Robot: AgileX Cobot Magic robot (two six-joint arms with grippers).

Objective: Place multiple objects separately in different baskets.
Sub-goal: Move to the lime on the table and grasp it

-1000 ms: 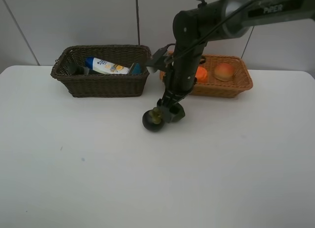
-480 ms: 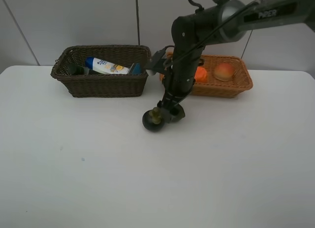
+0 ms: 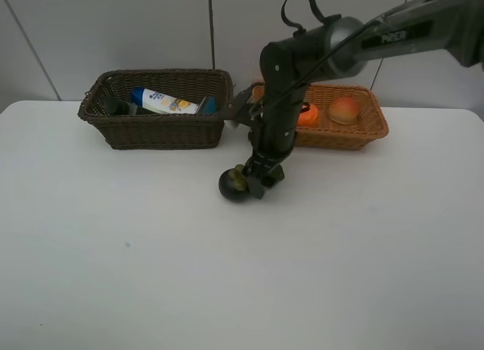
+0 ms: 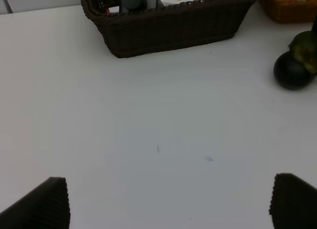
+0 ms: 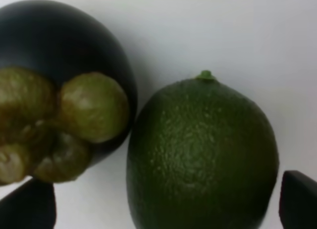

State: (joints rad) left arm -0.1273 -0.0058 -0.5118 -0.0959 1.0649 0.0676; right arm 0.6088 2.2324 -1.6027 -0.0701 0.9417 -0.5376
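Note:
A dark purple mangosteen [image 3: 231, 187] lies on the white table in front of the baskets, touching a green citrus [image 5: 203, 155]. My right gripper [image 3: 255, 182] is lowered over them, open, with its fingertips [image 5: 29, 206] on either side of the citrus. The light orange-tan basket [image 3: 363, 134] holds an orange [image 3: 308, 114] and a peach [image 3: 344, 109]. In the dark brown basket [image 3: 155, 131] lies a white blue-capped bottle [image 3: 168, 102] among dark items. My left gripper [image 4: 171, 204] hovers open over bare table, and its view also shows the mangosteen [image 4: 292, 71] and citrus [image 4: 305, 43].
The two baskets stand side by side along the table's back edge, against a pale wall. The right arm [image 3: 318, 44] reaches in from the upper right, passing over the tan basket's left end. White tabletop [image 3: 227, 274] stretches toward the front.
The right arm has sunk a little over the two fruits. Its gripper stays open. The fruits and baskets have not moved.

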